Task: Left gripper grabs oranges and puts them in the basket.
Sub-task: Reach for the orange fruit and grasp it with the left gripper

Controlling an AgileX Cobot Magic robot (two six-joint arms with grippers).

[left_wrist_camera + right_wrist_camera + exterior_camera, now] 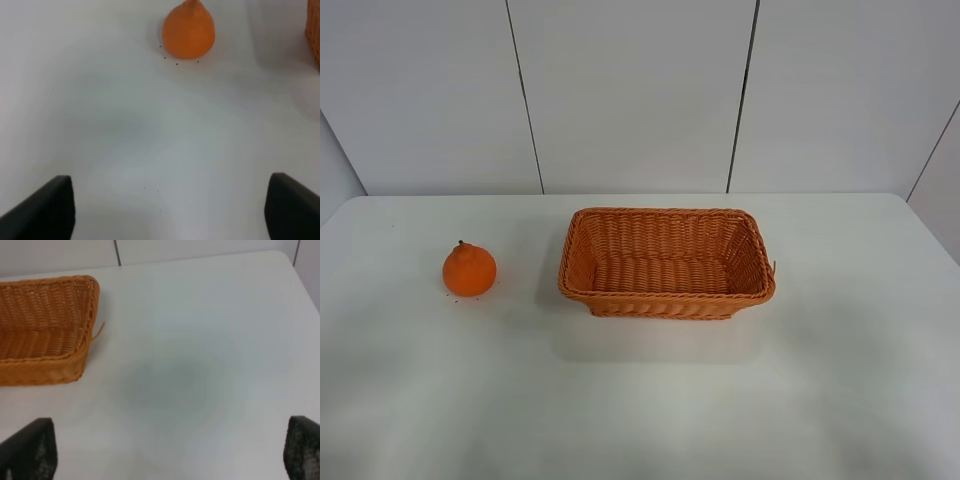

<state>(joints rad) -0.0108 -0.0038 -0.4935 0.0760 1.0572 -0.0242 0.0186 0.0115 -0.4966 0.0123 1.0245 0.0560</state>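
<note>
The orange (pixel 469 270) sits upright on the white table, left of the basket (pixel 665 298), with a clear gap between them. The basket is woven, orange-brown and empty. Neither arm shows in the exterior high view. In the left wrist view my left gripper (pixel 170 209) is open and empty, its two black fingertips (pixel 47 210) spread wide. The orange (pixel 189 31) lies well ahead of it, and a corner of the basket (pixel 315 30) shows at the frame edge. My right gripper (pixel 167 449) is open and empty, with the basket's end (pixel 45 330) ahead of it and off to one side.
The white table (pixel 640 400) reaches a pale panelled wall (pixel 630 90) at the back. A few small dark specks (pixel 177 63) lie on the table by the orange. A loose wicker strand (pixel 98 330) sticks out from the basket's corner.
</note>
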